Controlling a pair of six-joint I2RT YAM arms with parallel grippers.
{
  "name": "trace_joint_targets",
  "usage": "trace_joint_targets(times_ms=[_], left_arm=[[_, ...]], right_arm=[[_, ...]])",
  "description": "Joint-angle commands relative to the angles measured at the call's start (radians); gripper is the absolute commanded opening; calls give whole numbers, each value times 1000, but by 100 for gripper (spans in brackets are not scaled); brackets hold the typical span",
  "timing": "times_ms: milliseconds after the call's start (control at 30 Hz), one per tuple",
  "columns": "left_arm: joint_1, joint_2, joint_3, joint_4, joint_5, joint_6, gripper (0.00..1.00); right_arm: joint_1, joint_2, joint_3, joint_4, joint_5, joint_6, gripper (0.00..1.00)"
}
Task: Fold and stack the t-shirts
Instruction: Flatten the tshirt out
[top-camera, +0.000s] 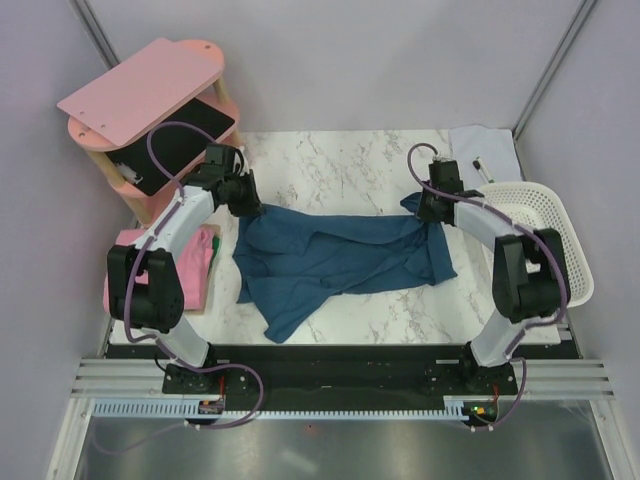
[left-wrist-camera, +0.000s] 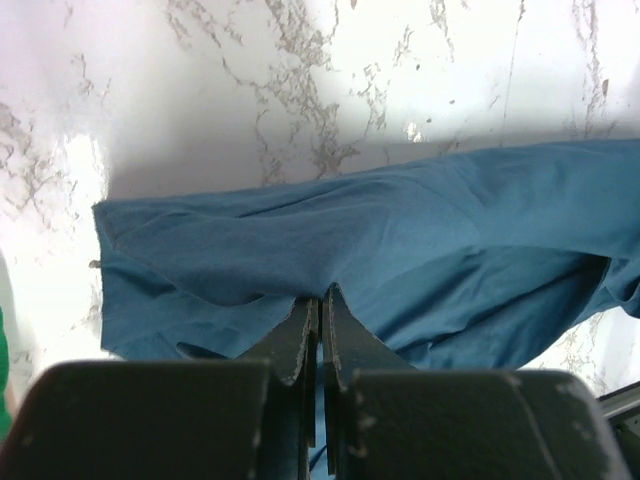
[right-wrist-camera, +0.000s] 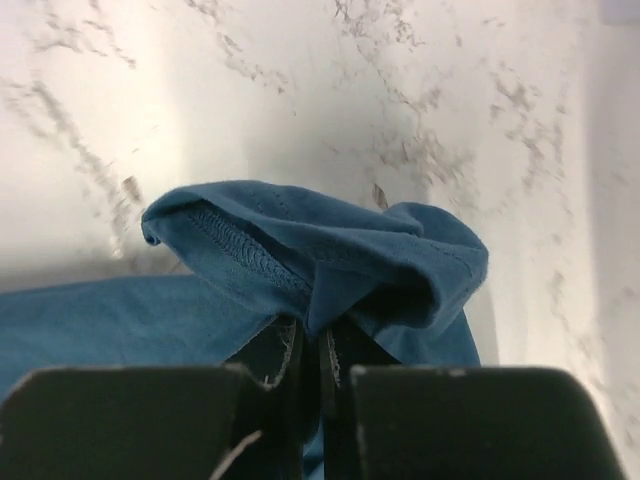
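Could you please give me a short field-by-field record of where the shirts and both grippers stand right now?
teal-blue t-shirt: unfolded and crumpled, spread across the marble table
left gripper: shut on the shirt's far left edge
right gripper: shut on a bunched far right corner
pink t-shirt: apparently folded, at the table's left edge beside the left arm
white basket: at the table's right edge
stack: already begun, pink t-shirt on top

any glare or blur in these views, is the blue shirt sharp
Left wrist: marble table blown out white at left, shadow band above the teal shirt, which is sharp. Right wrist: marble soft, shirt hem stitching crisp. Top external: even light, everything sharp except the motion-blurred right arm.
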Motion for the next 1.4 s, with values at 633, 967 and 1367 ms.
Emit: trace_joint_targets(times_ms=[633, 967, 1367], left_arm=[[9, -73, -98, -73, -46, 48, 2], [9, -70, -93, -72, -35, 65, 2], [9, -52, -83, -75, -17, 66, 2]], right_arm=[[9, -206, 133, -151, 76, -27, 97], [121, 120, 513, -399, 254, -214, 95], [136, 246, 538, -493, 344, -246, 88]])
